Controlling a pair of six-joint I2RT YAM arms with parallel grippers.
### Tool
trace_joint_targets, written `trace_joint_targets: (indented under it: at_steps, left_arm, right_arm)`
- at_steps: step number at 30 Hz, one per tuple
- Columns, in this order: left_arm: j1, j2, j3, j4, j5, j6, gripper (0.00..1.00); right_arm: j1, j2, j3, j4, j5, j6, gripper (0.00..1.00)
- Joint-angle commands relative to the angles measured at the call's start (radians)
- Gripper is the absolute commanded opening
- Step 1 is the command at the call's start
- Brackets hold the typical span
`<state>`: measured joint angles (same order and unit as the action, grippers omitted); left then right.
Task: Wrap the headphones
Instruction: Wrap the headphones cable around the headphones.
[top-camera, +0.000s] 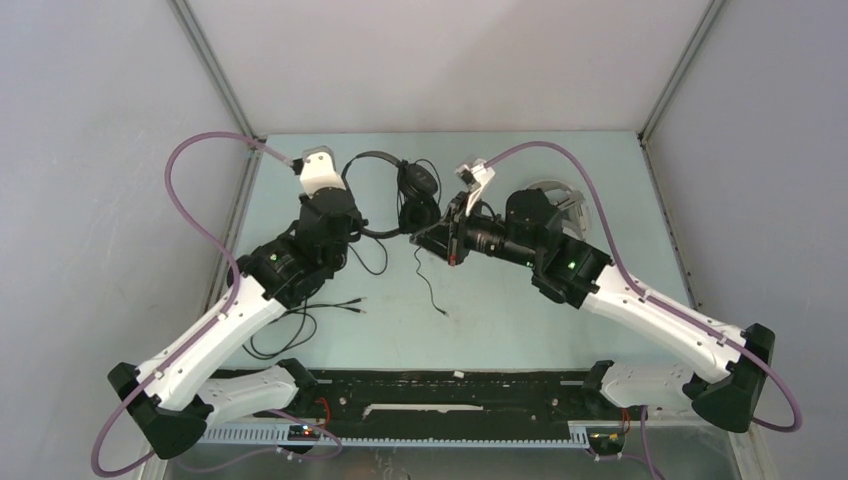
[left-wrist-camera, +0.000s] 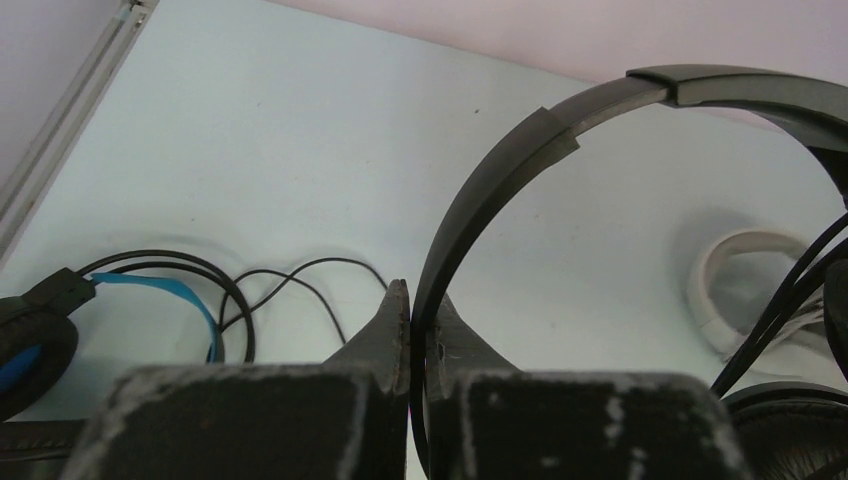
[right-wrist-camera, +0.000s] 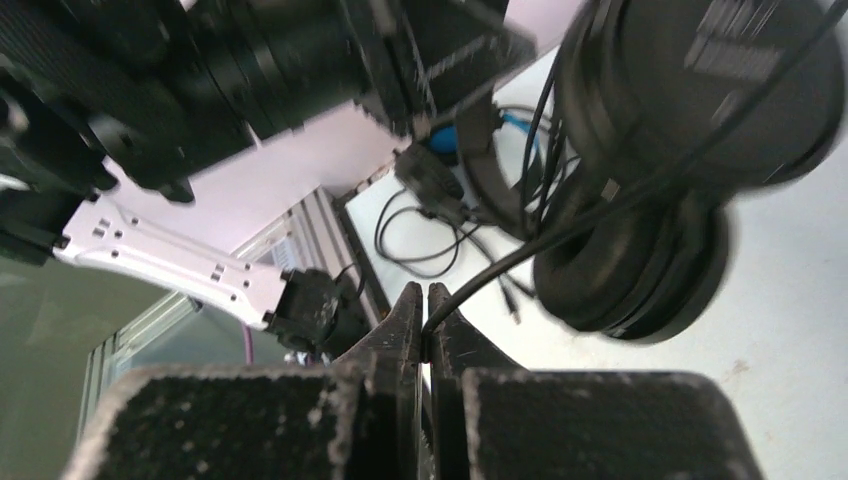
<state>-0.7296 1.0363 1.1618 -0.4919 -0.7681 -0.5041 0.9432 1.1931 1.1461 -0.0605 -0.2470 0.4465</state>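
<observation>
The left gripper (left-wrist-camera: 410, 300) is pinched tight on the band of the slim headset (left-wrist-camera: 520, 140). The band rises from between the jaws and arcs up and over to their right. The right gripper (right-wrist-camera: 425, 300) is clamped too, with the thin black cable (right-wrist-camera: 495, 285) caught between its jaws. From there the cable runs up and to the right, toward the ear cups (right-wrist-camera: 630, 270). The cups sit just beyond the fingertips, one above the other, and I can't tell whether the lower one touches the table (top-camera: 520, 330). Seen from above, the two grippers face each other with the cups between them. A loose end of cable trails on the table near the right jaws. To the left of the left jaws the blue headset (left-wrist-camera: 35, 345) lies on the table, with loops of black wire (left-wrist-camera: 300, 275) just ahead of the fingertips. Off to the right of those jaws, well apart, lies the white headset (left-wrist-camera: 735, 290)
</observation>
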Motion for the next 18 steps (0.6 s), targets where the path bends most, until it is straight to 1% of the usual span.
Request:
trace_joint_targets:
  at_steps: [1,5,8,13,18]
  left_arm:
    - [0.007,-0.039,-0.079,0.104,-0.004,0.114,0.00]
    - [0.006,-0.072,-0.171,0.189,0.123,0.247,0.00]
    - [0.006,-0.079,-0.217,0.219,0.152,0.309,0.00]
    - [0.005,-0.068,-0.262,0.279,0.205,0.393,0.00]
    - [0.003,-0.017,-0.248,0.291,0.264,0.438,0.00]
  right_arm:
    - [-0.071,-0.035,0.107,0.035,-0.008,-0.039,0.00]
    - [-0.179,-0.031,0.133,0.021,-0.064,-0.023,0.00]
    - [-0.225,-0.008,0.155,-0.003,-0.127,-0.011,0.00]
    - [-0.242,0.024,0.160,0.014,-0.223,0.023,0.00]
    - [-0.248,0.074,0.202,0.003,-0.289,0.046,0.00]
